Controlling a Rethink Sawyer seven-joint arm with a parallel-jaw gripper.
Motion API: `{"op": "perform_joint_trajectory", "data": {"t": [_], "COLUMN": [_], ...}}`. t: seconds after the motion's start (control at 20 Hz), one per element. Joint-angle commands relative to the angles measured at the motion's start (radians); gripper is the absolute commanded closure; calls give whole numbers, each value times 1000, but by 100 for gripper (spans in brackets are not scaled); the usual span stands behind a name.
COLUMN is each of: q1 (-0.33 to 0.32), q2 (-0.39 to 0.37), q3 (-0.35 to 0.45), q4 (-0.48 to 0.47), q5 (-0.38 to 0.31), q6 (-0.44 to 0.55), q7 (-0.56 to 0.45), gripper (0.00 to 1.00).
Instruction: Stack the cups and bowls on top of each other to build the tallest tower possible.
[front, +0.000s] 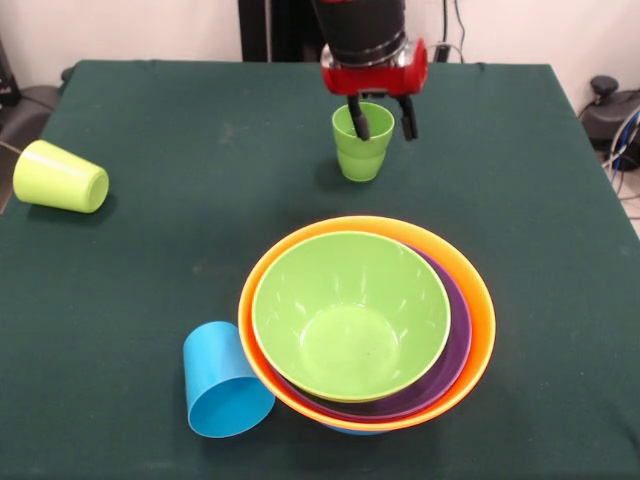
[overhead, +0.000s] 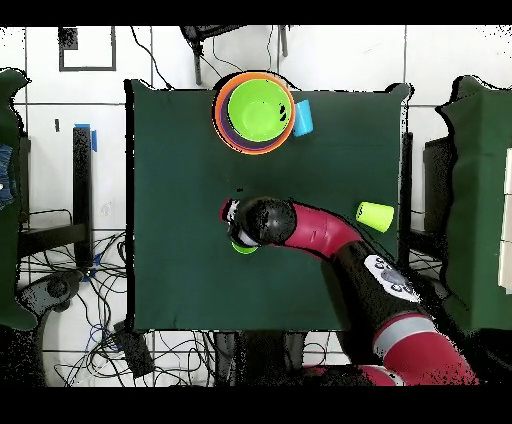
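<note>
The dark green table stands on a white tiled floor with many cables around. The gripper hangs with fingers apart over the upright ridged green cup, one finger in front of it. The tower is nearer, the sky blue cup touching its left. The yellow-green cup lies far left.
</note>
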Motion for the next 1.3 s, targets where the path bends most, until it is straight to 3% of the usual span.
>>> {"op": "perform_joint_trajectory", "data": {"t": [0.05, 0.3, 0.45, 0.85, 1.3], "q1": [39, 51, 54, 63, 55], "q2": [-122, -199, -202, -118, -96], "q3": [23, 24, 28, 19, 4], "q4": [42, 37, 38, 50, 106], "q5": [33, 75, 95, 95, 27], "q6": [136, 221, 229, 120, 35], "q7": [86, 113, 122, 105, 65], "gripper": [0, 0, 0, 0, 0]}}
